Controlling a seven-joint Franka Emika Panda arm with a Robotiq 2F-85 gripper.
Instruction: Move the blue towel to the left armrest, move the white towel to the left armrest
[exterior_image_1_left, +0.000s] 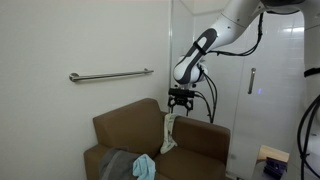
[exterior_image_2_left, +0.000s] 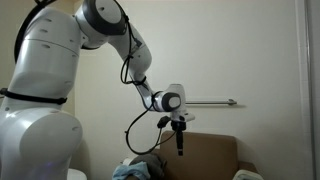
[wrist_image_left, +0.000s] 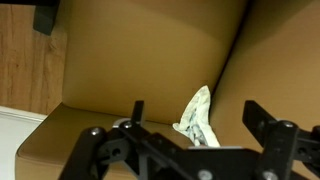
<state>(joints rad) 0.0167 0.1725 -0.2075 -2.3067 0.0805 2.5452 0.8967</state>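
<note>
The white towel (exterior_image_1_left: 168, 135) stands crumpled in the corner between the brown armchair's (exterior_image_1_left: 125, 122) back and one armrest. In the wrist view the white towel (wrist_image_left: 197, 120) lies beyond and between the two fingers. My gripper (exterior_image_1_left: 181, 103) hangs open just above it, not touching it; the gripper also shows in the other exterior view (exterior_image_2_left: 180, 148) and in the wrist view (wrist_image_left: 194, 106). The blue towel (exterior_image_1_left: 145, 166) lies bunched on the seat and shows at the bottom edge of an exterior view (exterior_image_2_left: 133, 171).
A grey cloth (exterior_image_1_left: 116, 165) lies on the seat beside the blue towel. A metal grab bar (exterior_image_1_left: 110, 75) is fixed to the wall above the chair. A glass door with a handle (exterior_image_1_left: 251, 80) stands past the chair.
</note>
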